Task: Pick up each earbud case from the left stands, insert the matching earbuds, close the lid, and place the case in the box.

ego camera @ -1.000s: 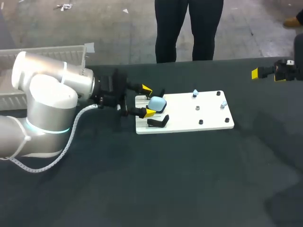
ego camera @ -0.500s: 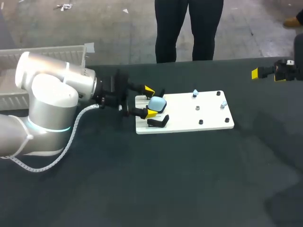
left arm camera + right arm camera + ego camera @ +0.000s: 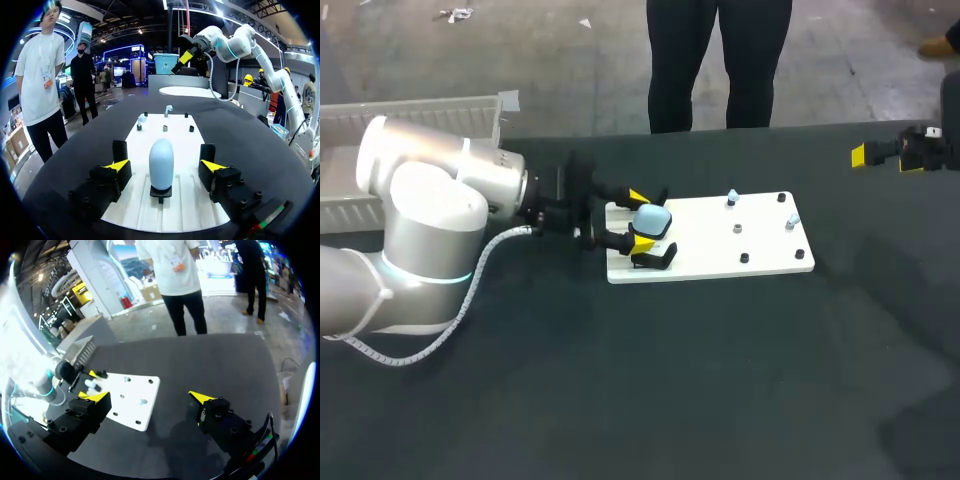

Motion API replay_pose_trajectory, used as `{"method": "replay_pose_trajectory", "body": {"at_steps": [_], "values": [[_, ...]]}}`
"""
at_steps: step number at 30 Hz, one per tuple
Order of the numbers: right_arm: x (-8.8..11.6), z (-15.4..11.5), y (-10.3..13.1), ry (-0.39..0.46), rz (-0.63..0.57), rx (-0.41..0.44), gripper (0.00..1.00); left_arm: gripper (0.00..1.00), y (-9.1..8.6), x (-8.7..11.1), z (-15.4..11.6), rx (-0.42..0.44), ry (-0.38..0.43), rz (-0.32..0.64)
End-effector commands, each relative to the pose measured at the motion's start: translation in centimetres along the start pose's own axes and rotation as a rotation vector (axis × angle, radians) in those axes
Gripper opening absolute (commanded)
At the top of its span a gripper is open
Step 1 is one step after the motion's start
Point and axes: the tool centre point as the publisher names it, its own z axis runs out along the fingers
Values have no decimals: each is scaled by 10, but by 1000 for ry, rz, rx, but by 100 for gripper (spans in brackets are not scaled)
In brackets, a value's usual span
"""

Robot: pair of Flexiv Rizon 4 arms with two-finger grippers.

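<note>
Left arm: comes in from 9 o'clock, low over the counter, wrist level with the white board.
Left claw: spread wide, one yellow-tipped finger on each side of the earbud case. In the left wrist view the claw straddles the case with a gap showing on both sides, so it grips nothing yet.
Earbud case: pale blue, lid shut, upright on its small black stand at the 9 o'clock end of the board. In the left wrist view the case sits centred between the fingers.
Spare stand: black and apparently empty, just at 6 o'clock of the case, close against the near finger.
Board: white, flat on the counter, dotted with small black pegs.
Earbuds: pale, upright on pegs toward the board's 3 o'clock end, one near the far edge and another nearer the right edge.
Right claw: parked at 2 o'clock, well apart from the board. In its own view the claw is spread and holds nothing.
Box: white, slatted, at 10 o'clock beyond the left arm.
Risk: the near finger could catch the spare stand as the claw closes and drag the board. An off-centre squeeze on the rounded shell could tip the case off its stand or let it slide out.
Change: over the last second the left arm slid toward 3 o'clock, bringing its tips further alongside the case. The case, board and right claw stayed put.
</note>
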Motion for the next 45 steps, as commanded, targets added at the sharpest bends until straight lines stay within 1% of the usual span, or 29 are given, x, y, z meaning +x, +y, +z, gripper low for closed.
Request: {"method": "replay_pose_trajectory", "body": {"at_steps": [1, 4, 6, 7, 19, 21, 22, 24, 29, 35, 36, 41, 42, 45], "values": [[0, 0, -1, -1, -1, -2, 100, 79, 0, 2, 1, -4, -9, 5], [0, 0, -1, -1, -1, -2, 100, 78, 1, 2, 2, -3, -12, 4], [0, 0, -1, -1, -1, -2, 100, 76, 1, 2, 2, -2, -16, 1], [0, 0, -1, -1, -1, -2, 100, 73, 1, 2, 2, -5, -14, -4], [0, 0, -1, -1, -1, -2, 100, 65, 3, 3, 2, 0, -20, -10], [0, 0, -1, -1, -1, -2, 100, 64, 4, 4, 2, -6, -21, -16], [0, 0, -1, -1, -1, -2, 100, 66, 5, 4, 2, -7, -21, -17], [0, 0, -1, -1, -1, -2, 100, 64, 5, 4, 1, -12, -29, -19], [0, 0, -1, -1, -1, -2, 100, 63, 6, 4, 1, -14, -29, -23], [0, 0, -1, -1, -1, -2, 100, 61, 5, 4, 3, -6, -30, -23], [0, 0, -1, -1, -1, -2, 100, 60, 5, 4, 4, -3, -31, -23], [0, 0, -1, -1, -1, -2, 100, 60, 5, 4, 5, 2, -33, -24], [0, 0, -1, -1, -1, -2, 100, 57, 5, 4, 5, 2, -33, -25], [0, 0, -1, -1, -1, -2, 100, 56, 6, 4, 5, 3, -33, -25]]}}
